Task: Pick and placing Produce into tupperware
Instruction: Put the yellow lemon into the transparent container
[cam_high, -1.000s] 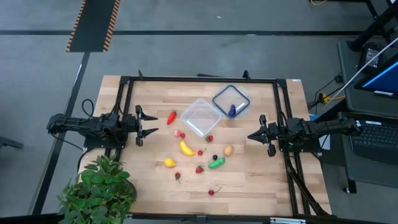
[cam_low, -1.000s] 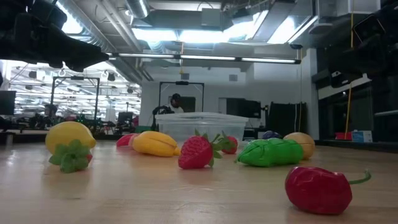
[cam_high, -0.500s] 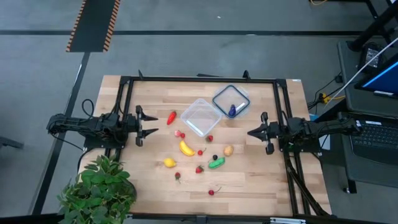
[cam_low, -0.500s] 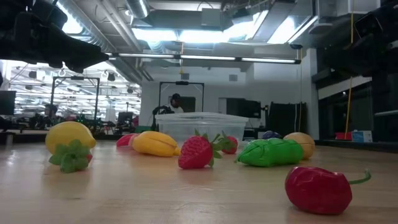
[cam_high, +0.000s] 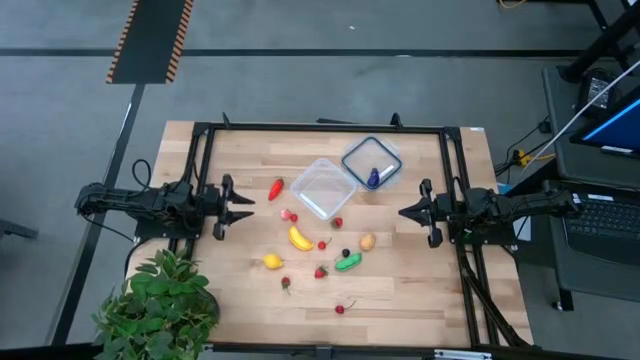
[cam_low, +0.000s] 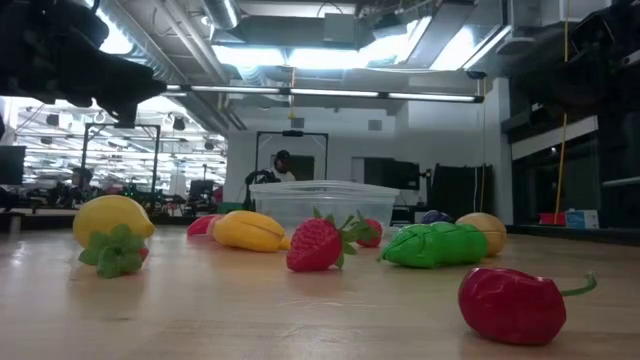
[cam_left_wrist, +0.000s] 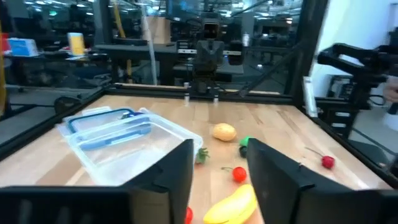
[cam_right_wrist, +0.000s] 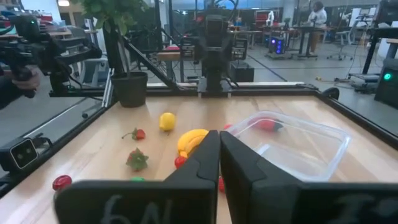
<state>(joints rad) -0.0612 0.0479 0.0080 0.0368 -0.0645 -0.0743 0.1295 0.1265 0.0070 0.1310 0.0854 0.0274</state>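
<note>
The clear tupperware (cam_high: 322, 188) stands at the table's middle, toward the far side. The Produce lies loose on the wood around it. There is a red pepper (cam_high: 275, 189), a banana (cam_high: 300, 238), a lemon (cam_high: 272, 262), a green piece (cam_high: 348, 262), a tan piece (cam_high: 367, 241) and small red pieces (cam_high: 320, 271). My left gripper (cam_high: 250, 208) hovers level at the left edge, open, with a gap between its fingers (cam_left_wrist: 180, 168). My right gripper (cam_high: 402, 213) hovers level at the right edge, shut, its fingers (cam_right_wrist: 208, 155) together. Both are clear of the Produce.
A flat lid (cam_high: 371, 161) with a greyish-blue rim lies just right of the tub, with a blue-purple piece (cam_high: 373, 178) on it. A potted plant (cam_high: 160, 305) stands at the near left corner. A black frame (cam_high: 320, 128) runs around the table. A red piece (cam_high: 340, 308) lies near the front.
My left gripper's fingers have drawn closer together, and the gripper has rolled a little about its own line while staying in place. My right gripper has swung its tip slightly toward the far edge. No piece of Produce has moved.
</note>
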